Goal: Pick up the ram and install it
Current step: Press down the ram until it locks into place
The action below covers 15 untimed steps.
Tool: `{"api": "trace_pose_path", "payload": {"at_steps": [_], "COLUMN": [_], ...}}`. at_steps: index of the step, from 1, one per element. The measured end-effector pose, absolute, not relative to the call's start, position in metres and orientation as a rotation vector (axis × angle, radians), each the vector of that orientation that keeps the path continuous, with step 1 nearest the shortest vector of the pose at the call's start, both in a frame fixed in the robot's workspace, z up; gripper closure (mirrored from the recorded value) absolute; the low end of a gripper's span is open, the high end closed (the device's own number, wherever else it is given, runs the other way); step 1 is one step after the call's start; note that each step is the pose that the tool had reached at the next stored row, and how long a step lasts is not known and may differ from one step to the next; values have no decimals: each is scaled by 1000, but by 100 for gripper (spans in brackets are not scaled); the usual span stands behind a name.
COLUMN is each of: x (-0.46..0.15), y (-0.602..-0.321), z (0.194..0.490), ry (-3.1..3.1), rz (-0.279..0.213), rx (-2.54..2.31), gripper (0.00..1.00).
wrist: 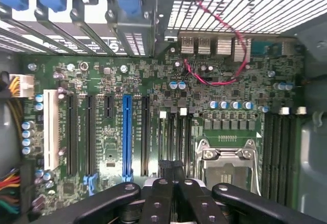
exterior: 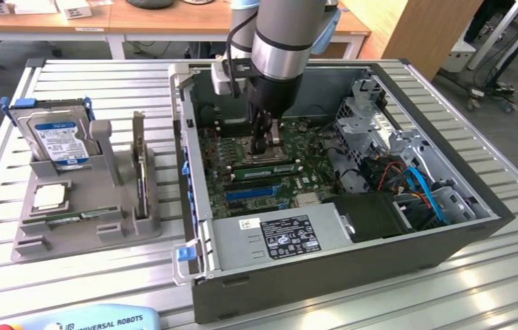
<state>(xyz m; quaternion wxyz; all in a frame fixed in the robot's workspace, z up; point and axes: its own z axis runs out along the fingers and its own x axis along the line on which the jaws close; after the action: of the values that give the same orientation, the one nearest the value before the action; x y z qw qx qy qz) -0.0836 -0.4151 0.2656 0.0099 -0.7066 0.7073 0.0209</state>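
Gripper (wrist: 173, 175) fingers together, nothing visibly clamped, low inside PC case (exterior: 442, 254) over motherboard (wrist: 102, 81); ram (exterior: 268, 167) sits just below tip, long axis along DIMM slots (wrist: 176, 142).

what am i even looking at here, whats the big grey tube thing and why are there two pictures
The grey tube is a robot arm, reaching down into an open computer case that lies on a slatted metal table. One picture is taken from a camera standing off to the side. The other comes from a camera on the arm's wrist, looking down past its black gripper at the green motherboard. The gripper's fingers are shut, low over the slots beside the processor socket; they hold nothing. On the exterior view's left, a grey stand holds a hard drive and a square processor chip.
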Motion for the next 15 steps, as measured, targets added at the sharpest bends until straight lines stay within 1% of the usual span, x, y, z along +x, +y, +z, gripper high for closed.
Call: {"api": "trace_pose_path", "payload": {"at_steps": [6, 15], "x": [-84, -81], "y": [-415, -415], "z": [280, 280], "ry": [2208, 2208], "rz": [65, 65], "rx": [-2206, -2206], "gripper": [90, 90]}}
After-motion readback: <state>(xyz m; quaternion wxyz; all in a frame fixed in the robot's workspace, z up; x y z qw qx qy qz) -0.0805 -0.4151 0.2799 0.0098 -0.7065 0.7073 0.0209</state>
